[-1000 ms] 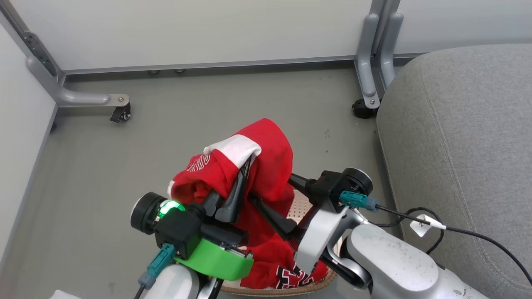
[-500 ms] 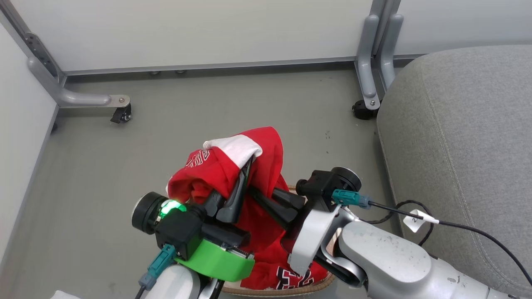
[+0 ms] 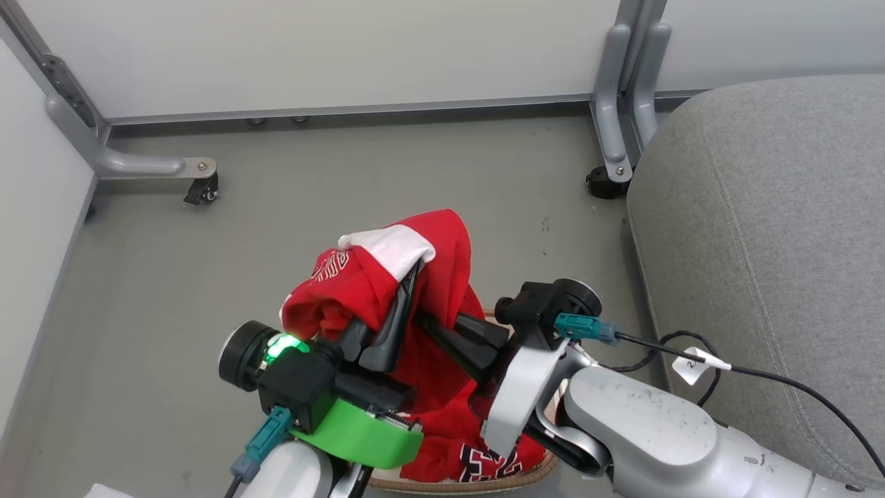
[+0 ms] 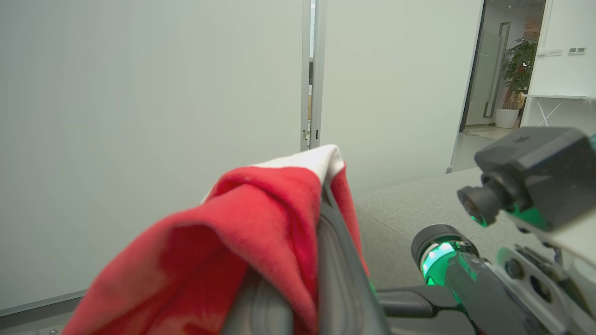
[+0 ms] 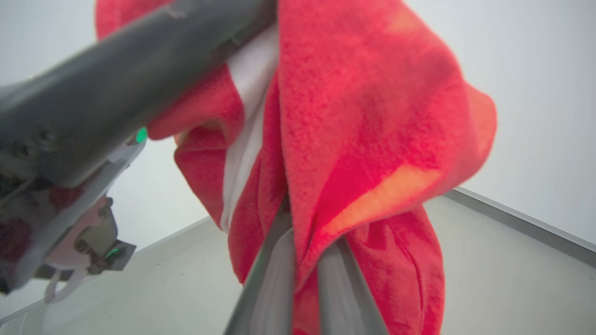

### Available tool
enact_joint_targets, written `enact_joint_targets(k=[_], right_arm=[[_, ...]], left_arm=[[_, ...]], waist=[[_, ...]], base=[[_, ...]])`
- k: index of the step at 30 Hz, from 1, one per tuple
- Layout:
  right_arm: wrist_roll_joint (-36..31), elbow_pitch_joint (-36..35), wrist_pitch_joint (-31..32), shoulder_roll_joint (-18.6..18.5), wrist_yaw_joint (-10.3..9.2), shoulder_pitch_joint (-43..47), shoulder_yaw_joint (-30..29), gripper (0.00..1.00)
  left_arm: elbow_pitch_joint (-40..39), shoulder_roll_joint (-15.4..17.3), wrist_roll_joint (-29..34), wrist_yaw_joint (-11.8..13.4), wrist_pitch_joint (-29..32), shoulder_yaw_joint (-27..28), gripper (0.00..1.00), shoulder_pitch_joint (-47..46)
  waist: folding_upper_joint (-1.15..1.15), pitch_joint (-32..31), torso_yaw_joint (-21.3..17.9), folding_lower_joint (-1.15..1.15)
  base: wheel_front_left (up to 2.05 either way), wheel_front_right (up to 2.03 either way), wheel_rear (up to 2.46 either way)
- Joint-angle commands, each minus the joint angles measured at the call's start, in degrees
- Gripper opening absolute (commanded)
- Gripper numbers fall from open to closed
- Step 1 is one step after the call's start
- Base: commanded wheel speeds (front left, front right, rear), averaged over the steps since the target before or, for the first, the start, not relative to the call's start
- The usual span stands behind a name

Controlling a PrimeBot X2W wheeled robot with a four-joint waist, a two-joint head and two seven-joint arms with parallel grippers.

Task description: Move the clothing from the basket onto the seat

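Note:
A red garment with a white band [image 3: 415, 277] hangs draped over my left gripper [image 3: 413, 270], which is shut on it above the basket. In the left wrist view the same garment [image 4: 260, 223] covers the left gripper [image 4: 322, 197]. My right gripper [image 3: 432, 326] reaches in from the right and is shut on the lower folds. In the right wrist view the red cloth [image 5: 363, 121] is pinched between the right gripper's [image 5: 288, 209] two fingers. A second red garment with black-and-white numerals [image 3: 484, 458] lies in the basket [image 3: 477, 485], mostly hidden under my arms. The grey seat [image 3: 774, 242] stands to the right.
Grey floor [image 3: 276, 207] lies ahead, closed off by white partition panels. Their metal legs end in castors, one at the left [image 3: 202, 188] and one beside the seat's corner [image 3: 607, 181]. A black cable with a white tag [image 3: 698, 360] trails from my right wrist over the seat's edge.
My right gripper has moved left into the hanging garment and its fingers have come together on the cloth. The garment has sagged a little. The left gripper has barely moved.

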Motion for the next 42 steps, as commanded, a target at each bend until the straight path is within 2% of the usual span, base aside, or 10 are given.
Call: enact_joint_targets(k=[1, 6, 7, 8, 9, 16, 24, 42], right_arm=[[0.38, 0.31, -0.41, -0.12, 0.00, -0.68, 0.04, 0.00], [0.43, 0.70, -0.63, 0.12, 0.00, -0.79, -0.52, 0.00], [0.32, 0.73, -0.67, 0.19, 0.00, -0.87, -0.83, 0.00], [0.09, 0.73, -0.75, 0.26, 0.00, -0.92, -1.46, 0.00], [-0.21, 0.67, -0.83, 0.40, 0.00, -0.88, -2.10, 0.00], [-2.75, 0.20, -0.89, 1.28, 0.00, 0.49, -6.70, 0.00], [-6.37, -0.70, -0.88, 2.42, 0.00, 2.81, -13.56, 0.00], [-8.62, -0.17, -0.89, 1.44, 0.00, 6.61, -21.20, 0.00]], left_arm=[[0.17, 0.34, -0.08, 0.32, -0.02, -0.04, 0.00, -0.38], [0.33, 0.73, 0.44, 0.39, 0.10, -0.52, 0.00, -0.77], [0.37, 0.75, 0.53, 0.74, 0.26, -0.53, 0.28, -0.86], [0.36, 0.73, 0.58, 0.78, 0.24, -0.55, 0.71, -0.89], [0.30, 0.90, 1.08, 1.18, 0.32, -0.52, 1.00, -1.02], [-0.61, 1.60, 1.61, 1.62, 0.99, -1.12, 1.00, 0.05], [0.36, 3.90, 2.11, 1.22, 2.83, -2.89, 1.00, 3.57], [4.11, 7.89, 1.68, 1.77, 1.90, -2.35, 1.00, 6.18]], waist=[[0.00, -0.05, -0.02, 0.00], [0.00, -0.10, 0.06, 0.00], [0.00, -0.08, 0.10, 0.00], [0.00, -0.07, 0.14, 0.00], [0.00, -0.04, 0.21, 0.00], [0.00, 0.11, 0.55, 0.00], [0.00, 0.64, 0.91, 0.00], [0.00, 2.53, 0.75, 0.00]], base=[[0.00, 0.00, 0.00], [0.00, 0.00, 0.00], [0.00, 0.00, 0.00], [0.00, 0.00, 0.00], [0.00, 0.00, 0.00], [0.00, 0.00, 0.00], [0.00, 0.00, 0.00], [0.00, 0.00, 0.00]])
